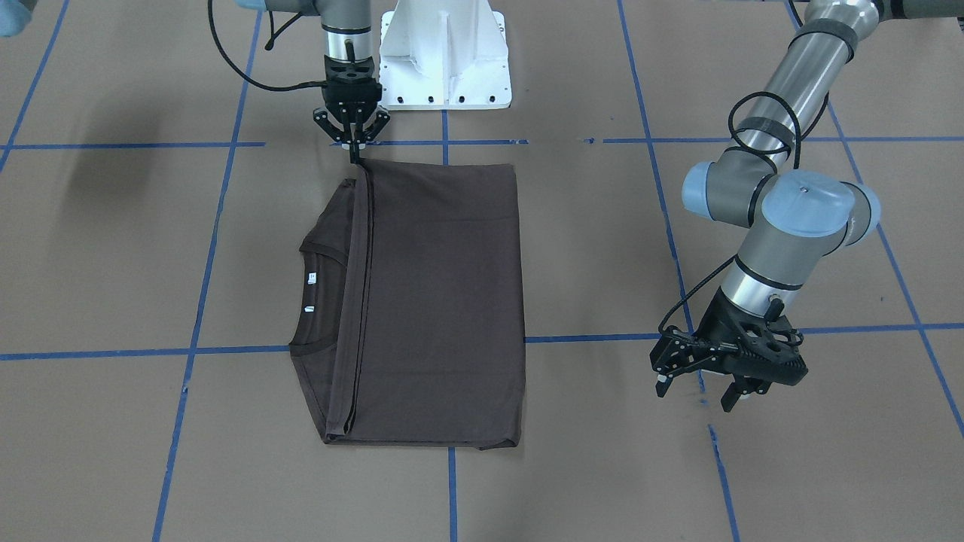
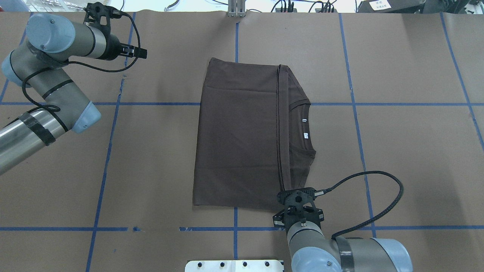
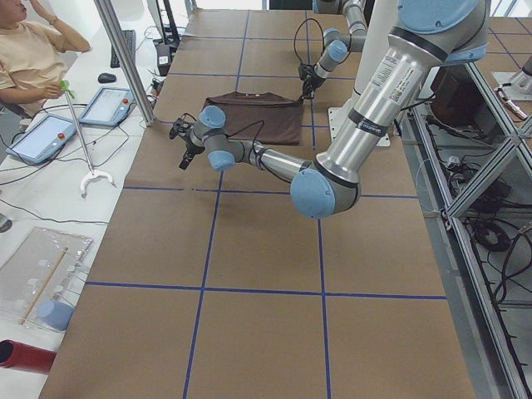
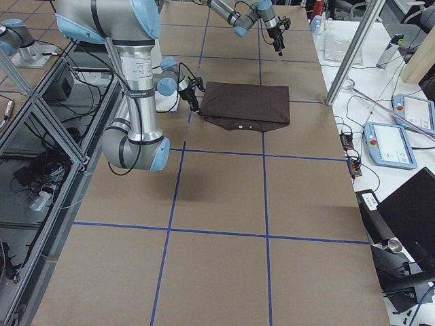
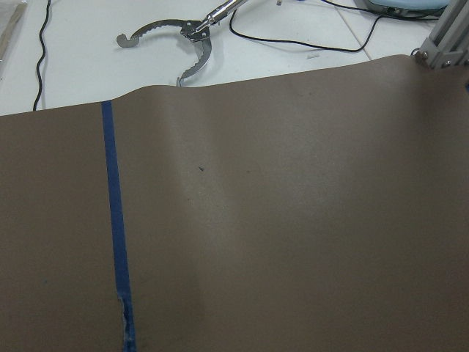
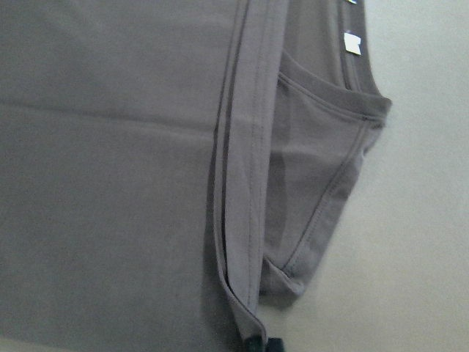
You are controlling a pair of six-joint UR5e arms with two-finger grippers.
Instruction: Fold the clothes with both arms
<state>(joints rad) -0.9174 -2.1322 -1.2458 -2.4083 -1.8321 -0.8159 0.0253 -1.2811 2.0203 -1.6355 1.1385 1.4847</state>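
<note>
The brown counter carries the dark T-shirt, folded at its middle. The right end effector pinches the doubled hem at the corner nearest the robot; the left end effector hangs spread and empty, well apart. It looks best to lay that corner flat and square before releasing.

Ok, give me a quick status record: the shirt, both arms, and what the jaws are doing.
T-shirt: flat on the table, hem folded up to just short of the collar; neck tags uncovered
sleeves: none showing, outline roughly rectangular
right arm: jaws shut on the hem's corner on the robot's side
left arm: jaws open, off to the side, apart from the shirt
</note>
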